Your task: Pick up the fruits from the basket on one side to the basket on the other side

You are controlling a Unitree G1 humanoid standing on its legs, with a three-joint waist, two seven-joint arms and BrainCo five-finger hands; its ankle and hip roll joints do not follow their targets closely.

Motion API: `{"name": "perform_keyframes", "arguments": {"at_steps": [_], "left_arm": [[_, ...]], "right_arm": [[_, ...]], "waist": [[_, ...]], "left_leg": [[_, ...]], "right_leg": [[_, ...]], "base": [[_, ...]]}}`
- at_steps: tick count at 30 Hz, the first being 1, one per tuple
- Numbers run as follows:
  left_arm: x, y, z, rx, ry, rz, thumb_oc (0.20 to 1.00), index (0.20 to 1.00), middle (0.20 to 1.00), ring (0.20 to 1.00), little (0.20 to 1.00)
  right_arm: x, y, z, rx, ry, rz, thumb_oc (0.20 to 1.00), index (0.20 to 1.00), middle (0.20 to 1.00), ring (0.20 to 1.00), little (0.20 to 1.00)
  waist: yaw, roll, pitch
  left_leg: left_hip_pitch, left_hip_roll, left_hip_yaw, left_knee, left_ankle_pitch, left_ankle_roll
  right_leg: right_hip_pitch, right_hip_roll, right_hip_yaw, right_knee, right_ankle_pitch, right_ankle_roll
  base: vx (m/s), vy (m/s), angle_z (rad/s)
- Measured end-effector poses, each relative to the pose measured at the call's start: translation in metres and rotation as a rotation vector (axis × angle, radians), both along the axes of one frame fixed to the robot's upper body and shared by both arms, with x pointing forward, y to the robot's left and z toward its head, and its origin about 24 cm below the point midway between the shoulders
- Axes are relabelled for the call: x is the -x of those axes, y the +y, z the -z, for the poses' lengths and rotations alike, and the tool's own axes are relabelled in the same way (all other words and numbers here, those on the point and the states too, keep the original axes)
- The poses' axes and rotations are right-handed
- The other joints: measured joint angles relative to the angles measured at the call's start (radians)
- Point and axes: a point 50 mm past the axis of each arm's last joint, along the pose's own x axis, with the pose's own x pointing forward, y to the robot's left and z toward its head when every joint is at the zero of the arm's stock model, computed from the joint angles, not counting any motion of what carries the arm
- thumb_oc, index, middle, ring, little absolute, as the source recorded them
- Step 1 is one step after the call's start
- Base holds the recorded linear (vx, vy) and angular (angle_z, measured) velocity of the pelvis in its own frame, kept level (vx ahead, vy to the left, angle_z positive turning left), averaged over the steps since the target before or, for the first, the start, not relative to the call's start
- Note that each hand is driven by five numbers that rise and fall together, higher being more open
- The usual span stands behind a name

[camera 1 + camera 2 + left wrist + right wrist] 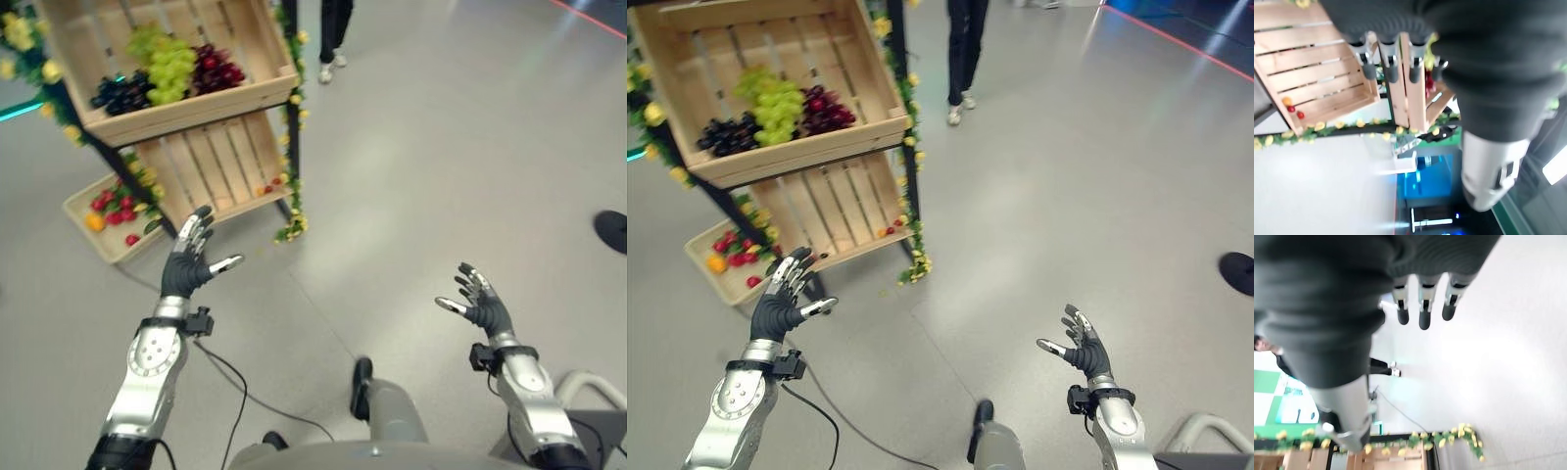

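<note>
Two empty hands, fingers wide: left robot hand (186, 262) at nine o'clock below the grape crate (167, 69), right robot hand (483, 302) at four.

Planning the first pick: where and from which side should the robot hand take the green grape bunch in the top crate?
Probably from above and the front, fingers wrapping the upper middle of the green grape bunch. It lies heaped between the dark grapes and red grapes, so its sides are crowded, and the top crate tilts its low front wall toward the open left hand.
</note>
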Motion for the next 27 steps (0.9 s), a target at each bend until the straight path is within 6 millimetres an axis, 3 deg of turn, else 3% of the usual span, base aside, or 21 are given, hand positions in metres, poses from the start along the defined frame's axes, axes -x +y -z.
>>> {"name": "perform_keyframes", "arguments": {"at_steps": [1,2,3,4,5,6,7,8,10,13,14,15,16,17,18,19,20,22,23,25,27], "left_arm": [[0.005,0.006,0.004,0.003,0.018,-0.030,1.000,1.000,1.000,1.000,1.000],[0.007,0.008,0.005,-0.010,0.030,-0.032,1.000,1.000,1.000,1.000,1.000],[0.010,0.011,0.008,-0.011,0.043,-0.042,1.000,1.000,1.000,1.000,1.000],[0.009,0.006,0.009,-0.007,0.048,-0.022,1.000,1.000,1.000,1.000,1.000],[0.006,0.001,0.007,-0.003,0.035,0.002,1.000,1.000,1.000,1.000,1.000],[-0.001,-0.007,0.003,0.001,0.014,0.041,1.000,1.000,1.000,1.000,1.000],[-0.003,-0.011,0.002,0.008,0.006,0.056,1.000,1.000,1.000,1.000,1.000],[-0.005,-0.014,0.001,0.009,0.002,0.069,1.000,1.000,1.000,1.000,1.000],[-0.010,-0.019,-0.002,0.010,-0.014,0.097,1.000,1.000,1.000,1.000,1.000],[-0.017,-0.026,-0.009,0.008,-0.046,0.134,1.000,1.000,1.000,1.000,1.000],[-0.017,-0.029,-0.006,0.009,-0.032,0.147,1.000,1.000,1.000,1.000,1.000],[-0.017,-0.031,-0.004,0.013,-0.023,0.152,1.000,1.000,1.000,1.000,1.000],[-0.018,-0.035,-0.003,0.014,-0.020,0.170,1.000,1.000,1.000,1.000,1.000],[-0.019,-0.035,-0.005,0.011,-0.025,0.171,1.000,1.000,1.000,1.000,1.000],[-0.019,-0.035,-0.003,0.015,-0.016,0.165,1.000,1.000,1.000,1.000,1.000],[-0.018,-0.037,-0.001,0.019,-0.011,0.170,1.000,1.000,1.000,1.000,1.000],[-0.018,-0.040,-0.002,0.024,-0.014,0.179,1.000,1.000,1.000,1.000,1.000],[-0.016,-0.045,-0.002,0.050,-0.025,0.180,1.000,1.000,1.000,1.000,1.000],[-0.016,-0.045,-0.001,0.053,-0.019,0.180,1.000,1.000,1.000,1.000,1.000],[-0.016,-0.044,-0.002,0.045,-0.018,0.180,1.000,1.000,1.000,1.000,1.000],[-0.017,-0.043,-0.003,0.039,-0.020,0.182,1.000,1.000,1.000,1.000,1.000]], "right_arm": [[-0.004,0.008,-0.003,0.009,-0.011,-0.037,1.000,1.000,1.000,1.000,1.000],[-0.004,0.012,-0.003,0.013,-0.011,-0.059,1.000,1.000,1.000,1.000,1.000],[-0.005,0.013,-0.004,0.015,-0.018,-0.070,1.000,1.000,1.000,1.000,1.000],[-0.005,0.010,-0.006,0.020,-0.024,-0.058,1.000,1.000,1.000,1.000,1.000],[-0.003,0.005,-0.008,0.033,-0.027,-0.047,1.000,1.000,1.000,1.000,1.000],[-0.003,-0.005,-0.013,0.056,-0.036,-0.023,1.000,1.000,1.000,1.000,1.000],[-0.001,-0.012,-0.014,0.078,-0.030,-0.012,1.000,1.000,1.000,1.000,1.000],[0.002,-0.017,-0.013,0.090,-0.018,-0.001,1.000,1.000,1.000,1.000,1.000],[0.014,-0.026,-0.011,0.106,0.003,0.029,1.000,1.000,1.000,1.000,1.000],[0.020,-0.035,-0.004,0.088,0.024,0.095,1.000,1.000,1.000,1.000,1.000],[0.021,-0.034,-0.002,0.074,0.028,0.101,1.000,1.000,1.000,1.000,1.000],[0.022,-0.034,-0.002,0.073,0.028,0.101,1.000,1.000,1.000,1.000,1.000],[0.022,-0.035,-0.002,0.061,0.022,0.113,1.000,1.000,1.000,1.000,1.000],[0.022,-0.033,-0.001,0.042,0.022,0.120,1.000,1.000,1.000,1.000,1.000],[0.022,-0.028,0.003,0.007,0.019,0.124,1.000,1.000,1.000,1.000,1.000],[0.022,-0.027,0.002,0.010,0.015,0.116,1.000,1.000,1.000,1.000,1.000],[0.018,-0.024,0.000,0.013,0.004,0.103,1.000,1.000,1.000,1.000,1.000],[0.015,-0.021,-0.001,0.020,0.004,0.079,1.000,1.000,1.000,1.000,1.000],[0.016,-0.019,0.002,0.011,0.013,0.079,1.000,1.000,1.000,1.000,1.000],[0.020,-0.018,0.006,0.003,0.028,0.087,1.000,1.000,1.000,1.000,1.000],[0.021,-0.019,0.007,0.006,0.033,0.092,1.000,1.000,1.000,1.000,1.000]], "waist": [[0.047,0.023,-0.009],[0.057,0.010,-0.019],[0.068,0.018,-0.033],[0.063,0.020,-0.045],[0.033,0.021,-0.049],[0.009,0.027,-0.054],[-0.012,0.037,-0.060],[-0.015,0.036,-0.073],[-0.085,0.032,-0.098],[-0.124,0.026,-0.110],[-0.123,0.013,-0.114],[-0.122,0.012,-0.115],[-0.126,0.018,-0.111],[-0.122,0.009,-0.106],[-0.056,0.005,-0.105],[-0.050,-0.003,-0.106],[-0.049,-0.008,-0.104],[-0.008,-0.023,-0.094],[0.000,-0.024,-0.093],[-0.009,-0.032,-0.091],[-0.005,-0.039,-0.083]], "left_leg": [[0.021,0.054,0.056,0.034,0.008,-0.011],[0.028,0.052,0.027,0.065,0.007,-0.010],[0.037,0.070,0.007,0.084,0.006,-0.009],[0.011,0.094,-0.037,0.094,-0.028,-0.026],[-0.008,0.077,-0.058,0.059,-0.033,-0.035],[-0.039,0.050,-0.066,-0.023,-0.011,-0.012],[-0.056,0.050,-0.073,-0.043,0.008,0.012],[-0.070,0.072,-0.082,-0.027,0.040,0.000],[-0.082,0.100,-0.083,-0.025,0.042,-0.009],[-0.068,0.120,-0.066,0.017,0.048,-0.032],[-0.068,0.132,-0.057,0.076,0.087,-0.026],[-0.065,0.141,-0.055,0.106,0.090,-0.023],[-0.052,0.168,-0.064,0.188,0.096,-0.022],[-0.056,0.198,-0.107,0.275,0.103,-0.032],[-0.091,0.243,-0.240,0.447,0.155,-0.019],[-0.114,0.240,-0.307,0.499,0.175,-0.028],[-0.175,0.179,-0.444,0.544,0.147,-0.056],[-0.227,0.050,-0.592,0.524,0.095,-0.070],[-0.256,0.044,-0.593,0.522,0.086,-0.054],[-0.290,0.041,-0.613,0.446,0.083,-0.052],[-0.320,0.017,-0.677,0.317,0.086,-0.048]], "right_leg": [[-0.003,-0.021,-0.234,0.068,-0.059,-0.093],[0.008,-0.036,-0.279,0.097,-0.024,-0.155],[0.010,0.000,-0.222,0.065,-0.014,-0.071],[0.011,0.045,-0.172,0.002,-0.009,-0.086],[0.010,0.065,-0.142,-0.024,-0.003,-0.093],[0.015,0.098,-0.094,-0.061,0.010,-0.080],[0.016,0.121,-0.083,-0.065,0.004,-0.081],[0.021,0.148,-0.058,-0.067,-0.008,-0.081],[0.018,0.169,-0.057,-0.058,-0.033,-0.079],[-0.020,0.199,-0.009,-0.026,-0.057,-0.092],[-0.024,0.207,0.028,-0.009,-0.065,-0.099],[-0.013,0.207,0.040,-0.014,-0.068,-0.099],[0.012,0.239,0.065,-0.035,-0.077,-0.103],[0.033,0.258,0.089,-0.033,-0.085,-0.126],[0.082,0.281,0.161,-0.052,-0.088,-0.151],[0.098,0.290,0.183,-0.062,-0.089,-0.155],[0.126,0.293,0.211,-0.088,-0.090,-0.156],[0.156,0.291,0.316,-0.136,-0.074,-0.169],[0.189,0.304,0.333,-0.164,-0.053,-0.161],[0.233,0.319,0.373,-0.193,-0.065,-0.164],[0.261,0.326,0.401,-0.204,-0.064,-0.157]], "base": [[-0.05,-0.251,-2.15],[0.01,-0.268,-2.27],[0.05,-0.290,-1.39],[0.05,-0.289,-1.12],[0.08,-0.407,-0.86],[0.05,-0.202,-0.60],[0.07,-0.293,-0.95],[0.04,-0.201,-0.80],[0.12,-0.354,-0.44],[0.15,-0.288,-0.66],[0.16,-0.273,-0.79],[0.28,-0.479,-0.88],[0.21,-0.359,-0.75],[0.08,-0.316,-1.41],[-0.02,-0.154,-1.46],[0.06,-0.226,-1.36],[0.09,-0.143,-0.75],[0.14,-0.066,-1.11],[0.16,-0.014,-1.13],[0.16,0.055,-0.66],[0.21,0.084,-0.88]]}}
